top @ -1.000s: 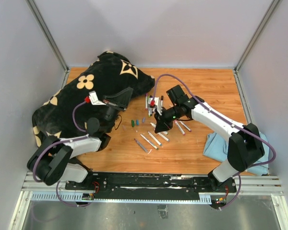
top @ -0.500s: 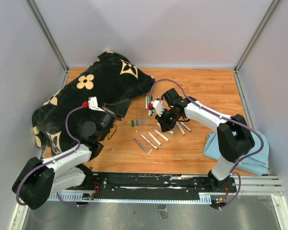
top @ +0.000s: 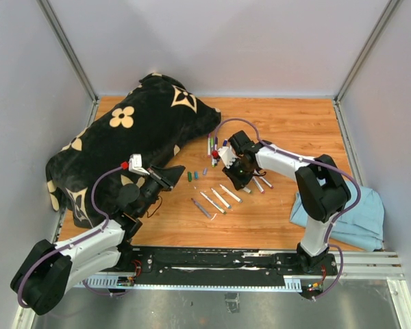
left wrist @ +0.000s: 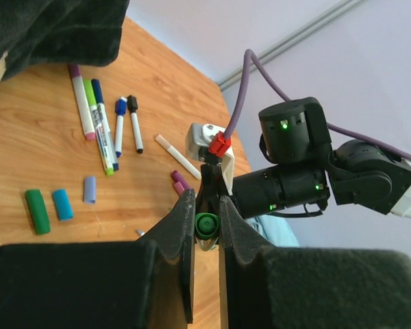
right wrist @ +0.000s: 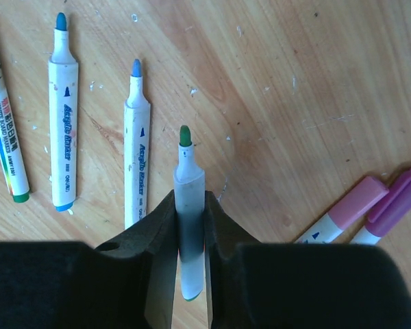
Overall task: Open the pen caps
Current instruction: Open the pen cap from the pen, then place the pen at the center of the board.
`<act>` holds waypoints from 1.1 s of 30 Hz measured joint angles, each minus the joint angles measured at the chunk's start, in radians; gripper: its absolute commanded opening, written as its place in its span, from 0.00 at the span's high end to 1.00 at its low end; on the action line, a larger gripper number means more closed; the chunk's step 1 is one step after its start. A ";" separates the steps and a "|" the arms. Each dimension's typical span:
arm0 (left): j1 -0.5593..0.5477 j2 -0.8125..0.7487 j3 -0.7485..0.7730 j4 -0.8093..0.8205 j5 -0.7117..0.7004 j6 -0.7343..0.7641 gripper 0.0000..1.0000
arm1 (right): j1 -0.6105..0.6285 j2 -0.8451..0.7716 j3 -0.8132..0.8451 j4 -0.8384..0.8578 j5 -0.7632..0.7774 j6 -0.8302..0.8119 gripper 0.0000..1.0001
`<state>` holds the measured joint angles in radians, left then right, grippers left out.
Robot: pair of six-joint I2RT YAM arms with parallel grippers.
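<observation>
Left wrist view: left end effector (left wrist: 205, 210) is clamped on a green cap (left wrist: 205, 225) at centre frame. Three loose caps (left wrist: 62, 204) lie lower left on the worktop (left wrist: 27, 157). Right end effector (right wrist: 190, 205) grips a green marker (right wrist: 189, 177) beside bare markers (right wrist: 63, 137). A black cushion (top: 137, 130) crowds the top view's upper left.

plush black fabric (top: 144, 123); scuffed wooden table (top: 294, 123); smooth plastic pen caps (left wrist: 38, 210); matt marker barrels (right wrist: 65, 130); blue cloth (top: 370, 219)
</observation>
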<state>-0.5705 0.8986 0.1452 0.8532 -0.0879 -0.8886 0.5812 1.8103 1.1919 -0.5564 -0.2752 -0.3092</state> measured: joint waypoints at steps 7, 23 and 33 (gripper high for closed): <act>0.000 0.037 -0.002 -0.016 0.031 -0.040 1.00 | -0.006 0.018 0.001 0.000 0.002 0.019 0.72; 0.000 0.052 -0.002 -0.021 0.082 -0.061 1.00 | -0.014 0.024 0.010 -0.001 0.001 0.021 0.62; -0.029 0.122 -0.001 -0.022 0.097 -0.059 1.00 | -0.019 -0.095 0.010 0.000 0.003 0.014 0.56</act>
<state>-0.5995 1.0206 0.1440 0.8314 0.0093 -0.9478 0.5621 1.7149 1.2015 -0.5564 -0.2726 -0.2955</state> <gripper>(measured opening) 0.146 0.425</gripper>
